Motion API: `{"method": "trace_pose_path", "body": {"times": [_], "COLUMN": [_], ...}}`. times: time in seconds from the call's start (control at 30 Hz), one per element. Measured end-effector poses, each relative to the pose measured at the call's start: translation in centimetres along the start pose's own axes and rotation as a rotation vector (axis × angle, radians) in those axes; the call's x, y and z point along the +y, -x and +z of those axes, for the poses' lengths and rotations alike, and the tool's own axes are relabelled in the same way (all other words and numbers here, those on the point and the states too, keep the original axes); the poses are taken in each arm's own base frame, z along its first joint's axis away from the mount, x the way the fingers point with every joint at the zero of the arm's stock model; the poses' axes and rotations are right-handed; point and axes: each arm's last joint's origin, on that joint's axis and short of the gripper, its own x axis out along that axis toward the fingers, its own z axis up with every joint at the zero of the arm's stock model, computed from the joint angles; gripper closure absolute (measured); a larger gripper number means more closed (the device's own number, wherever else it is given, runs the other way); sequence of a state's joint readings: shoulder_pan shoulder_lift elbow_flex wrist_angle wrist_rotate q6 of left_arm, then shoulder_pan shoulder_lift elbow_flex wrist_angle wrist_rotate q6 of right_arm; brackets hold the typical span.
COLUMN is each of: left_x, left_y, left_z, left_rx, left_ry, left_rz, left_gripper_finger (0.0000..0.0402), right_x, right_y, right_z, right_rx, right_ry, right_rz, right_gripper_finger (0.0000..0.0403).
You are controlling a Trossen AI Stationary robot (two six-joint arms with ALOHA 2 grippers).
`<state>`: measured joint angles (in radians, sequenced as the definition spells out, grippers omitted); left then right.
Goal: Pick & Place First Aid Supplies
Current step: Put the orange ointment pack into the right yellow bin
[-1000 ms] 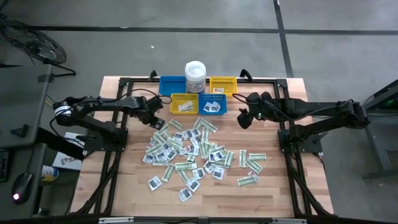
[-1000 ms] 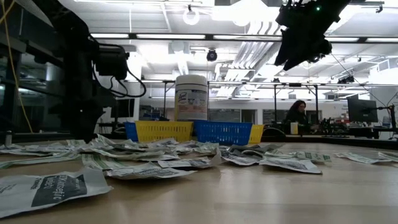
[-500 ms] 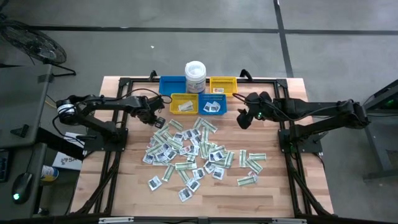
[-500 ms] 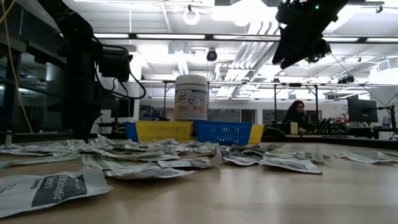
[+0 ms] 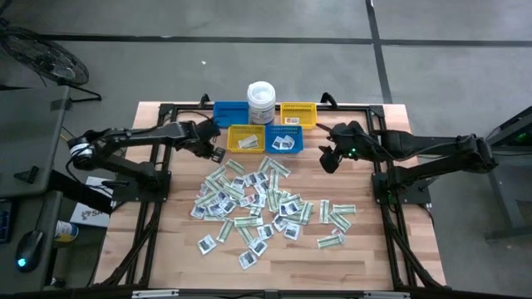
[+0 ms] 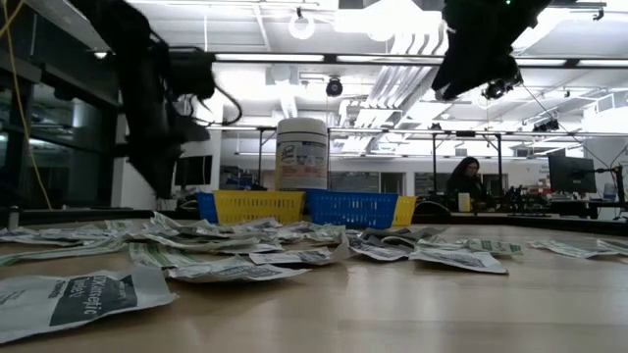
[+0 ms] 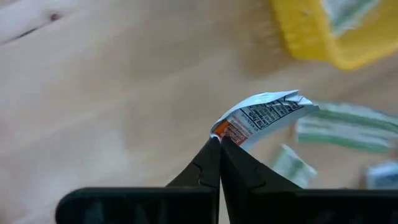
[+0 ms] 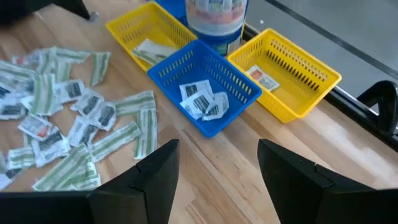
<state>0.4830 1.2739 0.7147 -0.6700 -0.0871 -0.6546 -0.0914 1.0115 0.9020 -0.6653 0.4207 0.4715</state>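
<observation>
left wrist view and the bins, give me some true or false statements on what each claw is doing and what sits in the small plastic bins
1. The left claw is shut on a small white paper packet with dark print and an orange patch. True.
2. The right claw grips a green-and-white strip. False: its jaws stand open with nothing between them.
3. The small blue plastic bin nearest the packet pile holds white printed packets. True.
4. The white lidded tub lies tipped over among the packets. False: it stands upright between the bins.
5. The held packet rests flat on the wooden table. False: it is lifted clear.
</observation>
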Motion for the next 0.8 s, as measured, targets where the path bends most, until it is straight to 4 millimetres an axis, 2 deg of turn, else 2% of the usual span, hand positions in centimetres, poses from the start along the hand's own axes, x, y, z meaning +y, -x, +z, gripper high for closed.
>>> {"method": "trace_pose_path", "body": {"times": [0.17,0.37,0.63,0.8], "left_x": [-2.0,-4.4,-6.3,-7.5], "left_y": [3.2,5.9,7.4,8.0], "left_z": [0.9,1.3,0.8,1.1], "left_rx": [-0.069,-0.133,-0.232,-0.354], "left_ry": [-0.086,-0.220,-0.354,-0.465], "left_rz": [-0.132,-0.230,-0.229,-0.280], "left_gripper_finger": [0.0401,0.0401,0.0401,0.0401], "right_x": [-0.5,-1.0,-1.1,-0.3], "right_y": [1.5,2.9,3.2,2.1], "right_z": [0.2,0.2,0.2,0.8], "right_rx": [-0.038,-0.054,-0.060,-0.077], "right_ry": [-0.092,-0.168,-0.154,-0.075], "right_rz": [0.053,0.136,0.146,0.173], "right_gripper_finger": [0.0192,0.0192,0.0192,0.0192]}}
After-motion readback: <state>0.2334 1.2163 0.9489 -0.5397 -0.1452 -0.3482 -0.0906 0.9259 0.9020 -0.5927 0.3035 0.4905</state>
